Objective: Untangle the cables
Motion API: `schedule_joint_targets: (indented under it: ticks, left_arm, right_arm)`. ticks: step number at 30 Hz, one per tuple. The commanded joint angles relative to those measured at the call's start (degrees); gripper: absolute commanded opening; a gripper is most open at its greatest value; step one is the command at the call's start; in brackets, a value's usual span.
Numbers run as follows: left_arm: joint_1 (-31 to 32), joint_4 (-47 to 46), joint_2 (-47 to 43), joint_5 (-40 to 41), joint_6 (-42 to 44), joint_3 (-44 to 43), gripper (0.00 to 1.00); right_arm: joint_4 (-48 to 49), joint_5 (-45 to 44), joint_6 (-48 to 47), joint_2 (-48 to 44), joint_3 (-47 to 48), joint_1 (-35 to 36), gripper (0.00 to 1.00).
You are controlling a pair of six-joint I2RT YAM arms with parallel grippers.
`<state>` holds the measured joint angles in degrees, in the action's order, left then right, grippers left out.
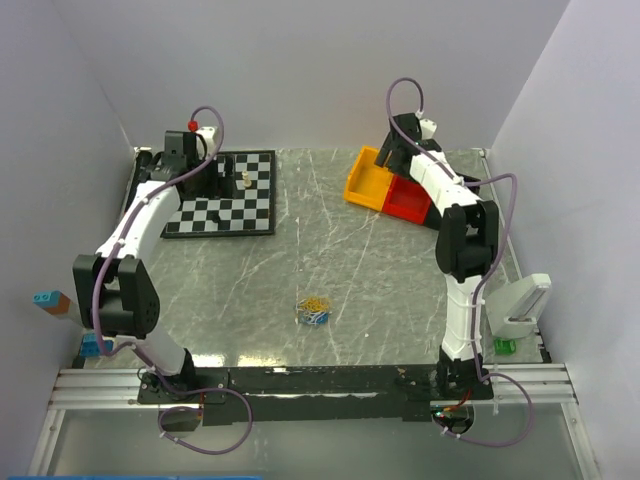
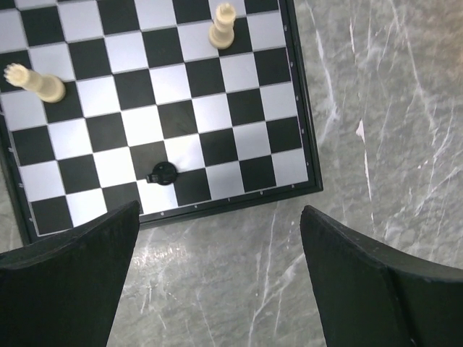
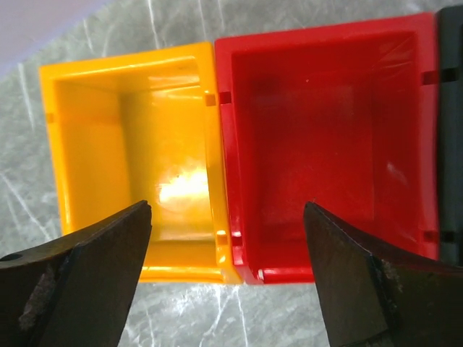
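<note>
The cables (image 1: 314, 310) lie as one small bunch of thin yellow, white and blue loops on the grey marble table, near its front middle. They show only in the top view. My left gripper (image 1: 213, 172) hangs far from them at the back left, over the chessboard; its jaws (image 2: 221, 217) stand open with nothing between them. My right gripper (image 1: 389, 152) is at the back right above the bins, its jaws (image 3: 228, 213) also open and holding nothing.
A chessboard (image 1: 232, 206) with two cream pieces (image 2: 223, 27) and a black piece (image 2: 162, 173) lies at the back left. A yellow bin (image 3: 130, 144) and a red bin (image 3: 325, 137) sit side by side at the back right. Blue blocks (image 1: 46, 298) and a green block (image 1: 505, 345) are at the table's sides.
</note>
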<state>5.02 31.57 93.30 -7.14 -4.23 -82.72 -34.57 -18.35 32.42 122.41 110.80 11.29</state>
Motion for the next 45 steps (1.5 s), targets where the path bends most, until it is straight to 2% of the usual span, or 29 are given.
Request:
schedule_joint_targets:
  ticks: [1,4,8,13,16,25,32,37,45]
  left_arm:
    - [0.08,2.88,1.36,-2.18,0.36,-2.28,0.97]
    - [0.08,2.09,1.1,-2.09,0.45,-1.66,0.96]
    - [0.08,2.97,1.54,-2.88,-0.34,-2.71,0.96]
    - [0.08,5.34,1.1,-3.23,-0.96,-4.29,0.97]
    - [0.08,5.52,-0.22,-2.89,-0.87,-3.33,0.98]
    - [0.34,5.87,-5.22,-0.86,0.1,1.32,0.99]
    - [2.28,5.08,-10.06,0.1,0.97,6.42,0.99]
    - [4.47,3.67,-13.57,0.89,2.73,11.25,0.97]
    - [7.81,3.67,-16.56,0.11,5.01,14.95,0.97]
  right_arm:
    - [0.2,1.2,0.54,3.0,3.71,-0.39,0.88]
    - [-1.64,2.79,0.18,5.46,5.99,-0.3,0.75]
    - [-5.59,4.2,0.35,8.54,8.64,-0.13,0.52]
    - [-3.32,6.05,0.97,4.78,0.83,1.45,0.28]
    - [-3.05,5.17,1.15,2.23,-4.79,3.65,0.18]
    - [1.87,3.23,5.89,-12.09,-29.13,14.19,0.11]
    - [4.94,3.66,11.07,-22.03,-43.2,22.89,0.05]
    - [5.04,3.15,13.54,-24.32,-45.41,27.81,0.04]
    - [6.71,3.32,15.74,-22.57,-40.59,31.16,0.03]
